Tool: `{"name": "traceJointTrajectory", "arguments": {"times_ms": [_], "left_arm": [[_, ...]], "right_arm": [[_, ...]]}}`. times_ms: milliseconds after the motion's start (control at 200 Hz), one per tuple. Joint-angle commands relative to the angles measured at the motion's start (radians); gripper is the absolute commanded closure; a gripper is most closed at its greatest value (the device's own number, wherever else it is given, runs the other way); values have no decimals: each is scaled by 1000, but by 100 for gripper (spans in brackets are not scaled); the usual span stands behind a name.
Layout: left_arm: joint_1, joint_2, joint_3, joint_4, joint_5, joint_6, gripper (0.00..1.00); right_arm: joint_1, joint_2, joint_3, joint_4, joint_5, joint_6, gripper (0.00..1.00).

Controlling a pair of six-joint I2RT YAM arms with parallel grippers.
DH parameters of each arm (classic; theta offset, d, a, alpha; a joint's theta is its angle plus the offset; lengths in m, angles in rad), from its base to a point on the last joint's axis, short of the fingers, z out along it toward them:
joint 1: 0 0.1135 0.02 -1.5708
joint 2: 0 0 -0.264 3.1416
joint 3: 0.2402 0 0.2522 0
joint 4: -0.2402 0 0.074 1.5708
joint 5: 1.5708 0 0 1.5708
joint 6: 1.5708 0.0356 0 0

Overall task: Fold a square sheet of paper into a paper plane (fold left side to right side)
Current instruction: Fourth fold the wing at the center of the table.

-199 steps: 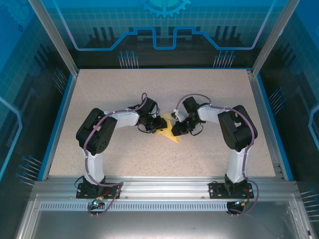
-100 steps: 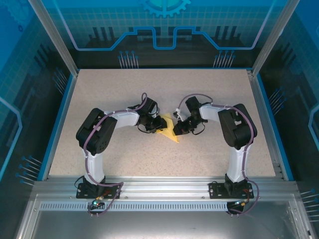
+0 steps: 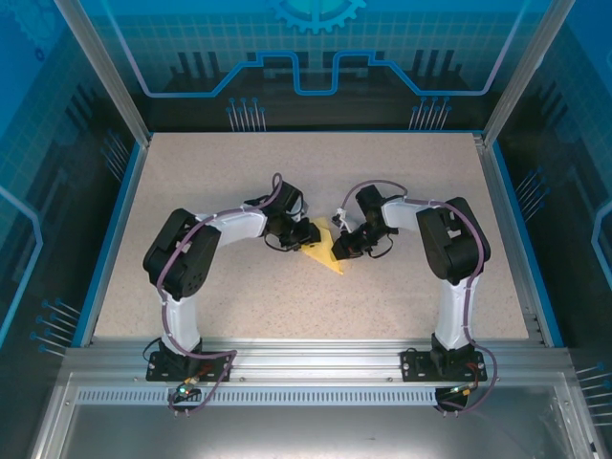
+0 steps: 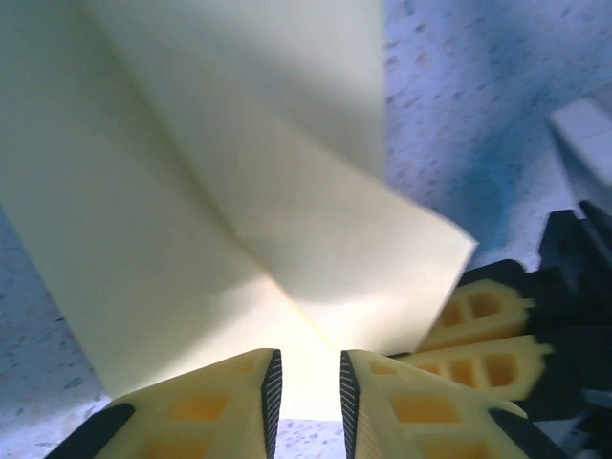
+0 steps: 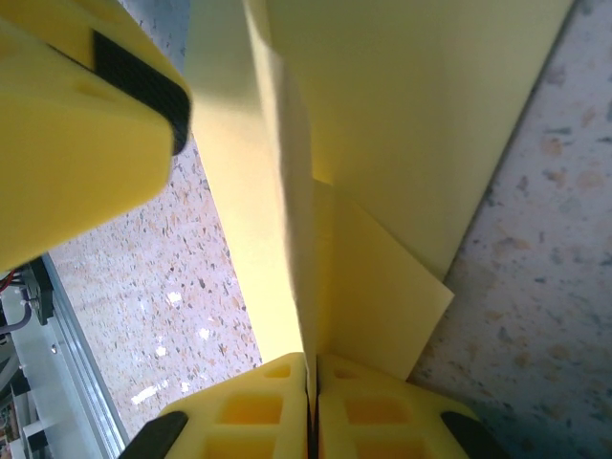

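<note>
1. The paper sits mid-table as a part-folded wedge between both arms, with one flap lifted off the surface.
2. My read of the step: carrying that flap across for the side-to-side fold.
   - Grip only the flap's edge.
   - Swing it over in a low arc.
   - Match edge to edge before flattening.
   - Press the crease from the centre outward.
3. Don't pull sideways. The sheet is thin and will likely skid or tear. The other half needs pinning flat, or the whole thing drags along.
4. On the right gripper, the fingers are pressed together and pinch the raised flap. The sheet runs straight into the seam between the pads.
5. On the left gripper, the jaws stand a narrow slit apart with the paper's corner in the gap, not clamped. I can't tell if a pad touches it. The right fingers sit just beside it.
</note>
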Motion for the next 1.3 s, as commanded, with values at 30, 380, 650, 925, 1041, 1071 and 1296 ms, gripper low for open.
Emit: {"name": "traceJointTrajectory", "arguments": {"times_ms": [30,380,650,925,1041,1071,1296], "left_arm": [[-10,-5,56,-35,25,30,76],[-11,88,128,-13,60,19,77],[-11,145,147,-38,16,16,77],[-11,166,116,-61,-30,10,78],[-9,165,97,-63,-41,11,78],[-9,163,94,-64,-45,9,79],[-9,157,74,-55,-52,3,80]], "right_arm": [[-14,34,17,-27,6,-17,91],[-14,45,23,-34,4,-19,90],[-15,53,27,-41,4,-19,89],[-14,30,26,-42,11,-12,85],[-22,3,19,-36,15,2,83],[-26,-6,15,-35,17,8,81],[-78,-129,-40,-22,44,67,75]]}}
